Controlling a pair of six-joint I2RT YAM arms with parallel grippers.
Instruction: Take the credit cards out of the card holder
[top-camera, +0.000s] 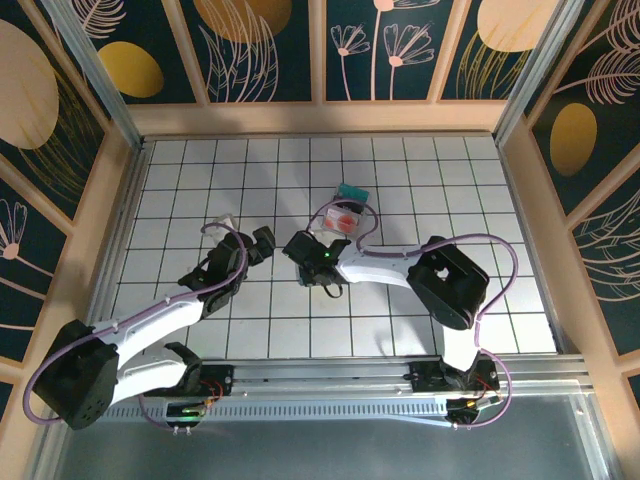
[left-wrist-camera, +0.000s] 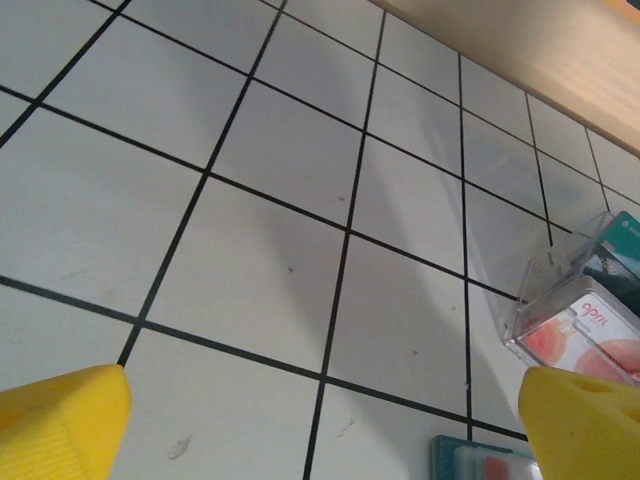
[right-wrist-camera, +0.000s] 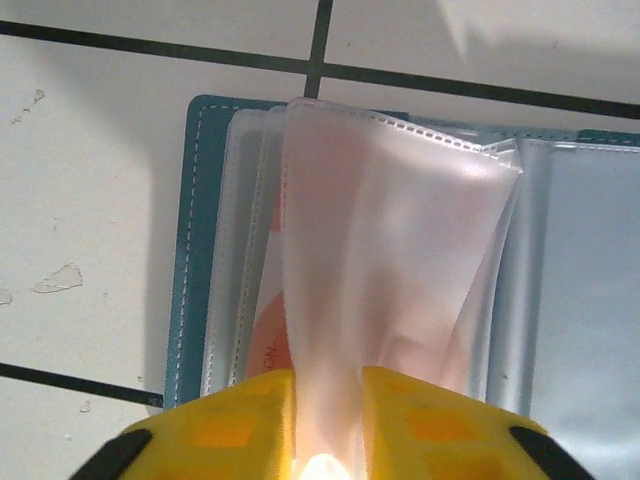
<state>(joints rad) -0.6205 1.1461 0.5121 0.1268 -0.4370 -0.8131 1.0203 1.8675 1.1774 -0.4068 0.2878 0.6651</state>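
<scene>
Yellow fingertips of the right gripper (right-wrist-camera: 325, 420) are about to pinch a clear sleeve (right-wrist-camera: 385, 230) of the card holder (right-wrist-camera: 190, 250), which lies open on the tiled table (right-wrist-camera: 90, 150). This will probably expose the pink-red credit card (right-wrist-camera: 265, 345) behind it. The left gripper (left-wrist-camera: 320, 425) hovers wide and empty.

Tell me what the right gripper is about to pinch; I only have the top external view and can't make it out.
Observer: The right gripper is still part open around one clear sleeve of the open teal card holder.
Operator: Check for a card inside.
Observer: A whitish card with a red blotch shows through the sleeves just left of the one between the fingers; I can't tell whether that one holds a card.
Operator: Report the left gripper.
Observer: The left gripper is open above the white tiles, yellow fingers wide apart, holding nothing.
</scene>
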